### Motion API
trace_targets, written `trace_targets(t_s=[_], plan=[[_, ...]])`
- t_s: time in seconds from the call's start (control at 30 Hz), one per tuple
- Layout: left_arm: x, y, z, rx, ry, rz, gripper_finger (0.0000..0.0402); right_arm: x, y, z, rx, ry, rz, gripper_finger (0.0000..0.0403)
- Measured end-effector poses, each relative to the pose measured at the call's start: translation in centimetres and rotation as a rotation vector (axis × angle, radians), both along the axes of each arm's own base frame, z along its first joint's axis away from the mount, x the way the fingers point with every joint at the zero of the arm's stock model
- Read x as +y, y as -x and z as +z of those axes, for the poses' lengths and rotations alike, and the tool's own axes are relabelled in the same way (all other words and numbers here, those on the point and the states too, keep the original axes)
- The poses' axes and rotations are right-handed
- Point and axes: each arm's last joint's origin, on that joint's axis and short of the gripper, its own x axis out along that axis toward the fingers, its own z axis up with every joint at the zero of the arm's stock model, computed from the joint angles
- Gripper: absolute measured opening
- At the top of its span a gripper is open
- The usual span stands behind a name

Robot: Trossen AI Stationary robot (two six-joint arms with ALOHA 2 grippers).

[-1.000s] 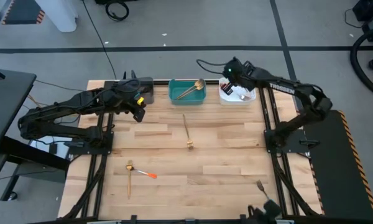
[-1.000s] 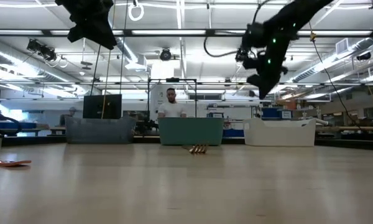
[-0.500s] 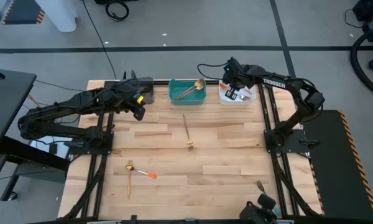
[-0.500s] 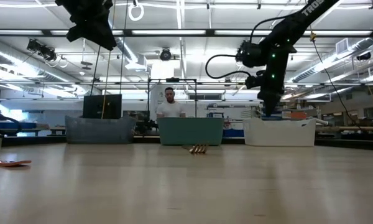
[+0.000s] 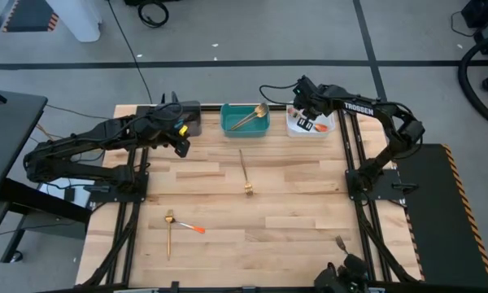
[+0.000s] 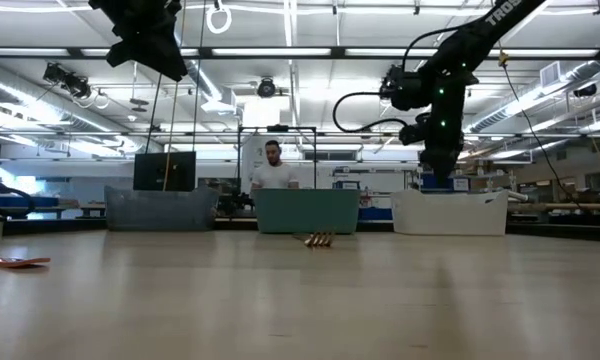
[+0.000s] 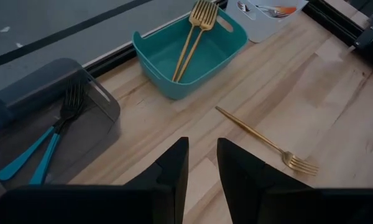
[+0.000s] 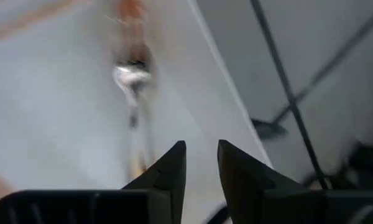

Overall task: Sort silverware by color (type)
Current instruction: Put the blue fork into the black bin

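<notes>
Right end effector hangs over the white bin, jaws parted and empty, orange-handled piece lying in the bin below. Left end effector waits open near the grey bin. Risk: the gold fork mid-worktop lies flat, so a shallow pinch may slip off.

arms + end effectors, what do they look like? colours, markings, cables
Both arms dark, jointed. Right arm carries white TROSSEN lettering and a black cable loop near its end effector. Left end effector has a yellow mark. Fingers are flat, black and tapered.

Two black jointed arms, white TROSSEN lettering, black cables.
</notes>
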Motion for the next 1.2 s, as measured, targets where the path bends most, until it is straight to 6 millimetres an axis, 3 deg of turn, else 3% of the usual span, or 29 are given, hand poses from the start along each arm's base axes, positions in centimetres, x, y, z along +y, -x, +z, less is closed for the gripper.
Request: trace_targets(t_s=[0.13,0.37,0.57,0.8,1.0,1.2], plan=[[0.0,0.0,0.0,-0.012,0.018,0.012,0.0094,1.0,0.5,0.9,0.09,0.011,-0.086,0.0103],[-0.5,0.2,-0.5,0.037,0.111,-0.128,0.0094,3.1,0.4,4.9,0.081,-0.126,-0.248,0.0103],[-0.9,0.8,-1.1,0.12,0.17,-0.165,0.0094,5.8,0.4,7.6,0.032,-0.381,-0.361,0.0101],[-2.4,0.7,-1.3,0.176,0.148,-0.286,0.0094,11.4,-0.4,8.7,-0.13,-0.604,-0.423,0.0101],[-3.6,0.5,-1.3,0.186,0.133,-0.372,0.0094,17.7,-0.2,9.2,-0.165,-0.581,-0.506,0.0101],[-4.1,0.5,-1.3,0.203,0.094,-0.441,0.0094,24.0,0.3,8.3,-0.18,-0.569,-0.592,0.01]])
